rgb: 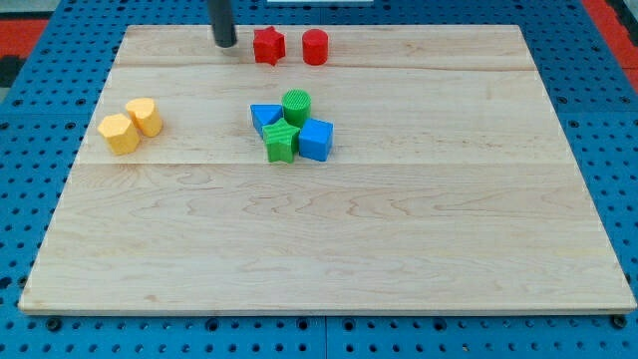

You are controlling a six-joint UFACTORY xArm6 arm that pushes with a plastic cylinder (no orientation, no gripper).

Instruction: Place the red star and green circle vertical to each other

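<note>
The red star (267, 46) lies near the view's top edge of the wooden board (329, 239). A red cylinder (315, 47) sits just to its right. The green circle (296, 105) stands lower down, near the board's middle, in a cluster with a green star (281, 143) and two blue blocks (265, 118) (316, 140). My tip (224, 43) is at the board's top, just left of the red star, with a small gap between them. The rod rises out of the view's top.
Two yellow blocks (145, 116) (119, 134) sit side by side at the view's left. The board rests on a blue pegboard surface (30, 150).
</note>
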